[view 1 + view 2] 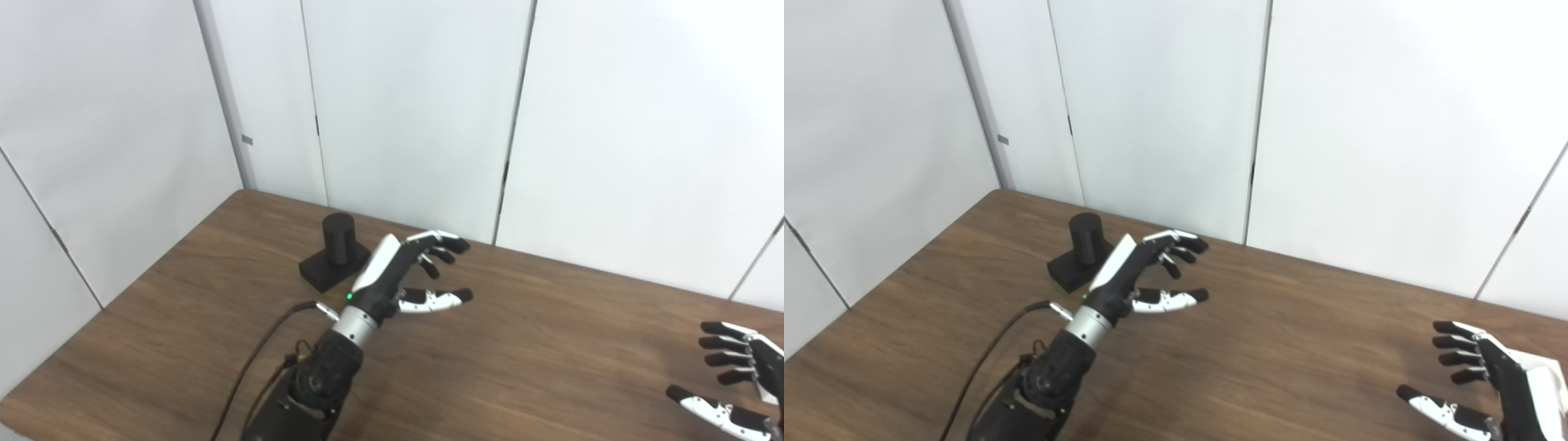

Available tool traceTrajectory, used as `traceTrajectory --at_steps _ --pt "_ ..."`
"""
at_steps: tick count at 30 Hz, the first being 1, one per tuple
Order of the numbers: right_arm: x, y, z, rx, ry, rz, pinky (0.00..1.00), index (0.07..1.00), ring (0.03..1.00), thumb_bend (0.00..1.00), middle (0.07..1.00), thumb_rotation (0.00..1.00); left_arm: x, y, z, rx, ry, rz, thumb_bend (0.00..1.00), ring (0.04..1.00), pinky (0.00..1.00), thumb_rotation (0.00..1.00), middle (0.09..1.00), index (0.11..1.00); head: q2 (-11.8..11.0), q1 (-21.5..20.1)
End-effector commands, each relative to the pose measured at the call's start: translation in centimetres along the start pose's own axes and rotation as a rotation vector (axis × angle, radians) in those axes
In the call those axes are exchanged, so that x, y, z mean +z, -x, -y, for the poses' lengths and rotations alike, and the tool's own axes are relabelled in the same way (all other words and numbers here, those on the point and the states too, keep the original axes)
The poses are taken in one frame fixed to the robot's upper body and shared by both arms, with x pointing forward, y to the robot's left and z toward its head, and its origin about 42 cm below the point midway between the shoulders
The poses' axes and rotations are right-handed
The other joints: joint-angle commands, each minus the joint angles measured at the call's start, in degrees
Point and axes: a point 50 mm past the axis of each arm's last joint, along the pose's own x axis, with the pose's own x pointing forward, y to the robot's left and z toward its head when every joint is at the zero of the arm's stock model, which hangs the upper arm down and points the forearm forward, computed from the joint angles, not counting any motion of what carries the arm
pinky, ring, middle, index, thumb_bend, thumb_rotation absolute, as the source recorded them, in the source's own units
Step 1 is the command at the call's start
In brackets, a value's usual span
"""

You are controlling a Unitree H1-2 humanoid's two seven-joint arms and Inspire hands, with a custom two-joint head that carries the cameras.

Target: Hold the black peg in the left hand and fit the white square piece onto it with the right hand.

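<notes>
The black peg [336, 252] is seen upright near the bench's [551, 343] far left corner, ungrasped, with the left hand [398, 272] held spread just beside it, seemingly for a grasp, while the right hand [1488, 383] is kept empty and splayed at the right edge, the white square piece partly visible by it.

Left hand [398, 272]: white back shell, black palm, white finger segments with black tips; green light glowed near a silver wrist collar; black forearm with a black cable looped alongside; right hand [1488, 383]: same black-and-white build, fingers black-tipped.
</notes>
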Motion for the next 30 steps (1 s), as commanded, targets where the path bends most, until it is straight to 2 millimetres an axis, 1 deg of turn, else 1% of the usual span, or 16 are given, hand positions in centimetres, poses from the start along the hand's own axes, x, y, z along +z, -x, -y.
traceTrajectory --at_steps 1,4,5,8,10,14,16,19,20,23,24,26,28,30 --pt "1.8 -1.2 1.0 -0.035 0.002 0.076 0.5 0.707 0.62 0.59 0.672 0.0 2.0 -1.4 -2.0 0.052 -0.065 0.075 0.76 0.687 0.53 0.14 0.737 0.704 0.04 0.08" --pt "1.9 -1.2 1.1 -0.034 0.003 0.079 0.51 0.706 0.624 0.58 0.672 0.0 2.1 -1.5 -3.1 0.085 -0.112 0.065 0.76 0.674 0.53 0.13 0.751 0.724 0.05 0.08" --pt "1.9 -1.2 1.1 -0.033 0.003 0.079 0.51 0.706 0.626 0.58 0.674 0.0 2.2 -1.5 -3.5 0.101 -0.118 0.055 0.78 0.668 0.52 0.11 0.759 0.735 0.05 0.08" --pt "1.8 -1.2 1.2 -0.034 0.007 0.08 0.5 0.706 0.62 0.58 0.676 0.0 2.3 -1.5 -4.6 0.132 -0.125 0.036 0.8 0.69 0.54 0.11 0.785 0.761 0.21 -0.09" --pt "1.8 -1.2 1.2 -0.034 0.006 0.085 0.51 0.704 0.611 0.59 0.672 0.0 2.7 -1.5 -5.3 0.159 -0.167 0.022 0.8 0.709 0.56 0.13 0.793 0.774 0.17 0.02" --pt "1.9 -1.3 1.2 -0.034 0.002 0.08 0.51 0.701 0.617 0.58 0.668 0.0 3.5 -1.7 -6.6 0.235 -0.28 -0.024 0.82 0.763 0.64 0.2 0.802 0.787 0.15 0.22" --pt "1.9 -1.4 1.2 -0.036 -0.001 0.077 0.51 0.702 0.618 0.58 0.67 0.0 3.7 -1.9 -7.3 0.264 -0.324 -0.025 0.82 0.787 0.65 0.2 0.814 0.788 0.04 0.47" --pt "1.9 -1.6 1.1 -0.038 -0.006 0.073 0.5 0.7 0.623 0.58 0.672 0.0 3.6 -2.2 -8.7 0.276 -0.344 -0.026 0.82 0.776 0.67 0.2 0.8 0.794 0.03 0.56" --pt "1.9 -1.6 1.1 -0.037 -0.006 0.074 0.5 0.7 0.623 0.58 0.672 0.0 3.5 -2.2 -9.1 0.279 -0.352 -0.033 0.82 0.777 0.69 0.2 0.792 0.8 0.02 0.51" --pt "1.9 -1.8 1.1 -0.037 -0.002 0.088 0.49 0.699 0.618 0.58 0.671 0.0 3.0 -2.3 -10.5 0.29 -0.399 -0.047 0.82 0.802 0.72 0.24 0.809 0.807 -0.01 0.53" --pt "1.9 -1.9 1.1 -0.038 -0.001 0.092 0.49 0.697 0.613 0.58 0.668 0.0 2.8 -2.3 -11.0 0.297 -0.427 -0.057 0.83 0.806 0.7 0.26 0.832 0.802 -0.07 0.53" --pt "1.9 -2.0 1.1 -0.039 0.002 0.094 0.49 0.695 0.609 0.58 0.664 0.0 2.6 -2.2 -11.7 0.305 -0.462 -0.075 0.84 0.818 0.69 0.29 0.851 0.798 -0.08 0.58" --pt "1.9 -2.0 1.1 -0.04 0.003 0.086 0.49 0.693 0.605 0.59 0.659 0.0 2.5 -2.2 -12.2 0.311 -0.508 -0.102 0.85 0.796 0.66 0.31 0.824 0.776 -0.11 0.65" --pt "1.9 -2.0 1.1 -0.041 0.007 0.084 0.48 0.691 0.603 0.59 0.658 0.0 2.2 -2.1 -12.7 0.323 -0.592 -0.135 0.87 0.769 0.63 0.32 0.793 0.723 -0.05 0.78"
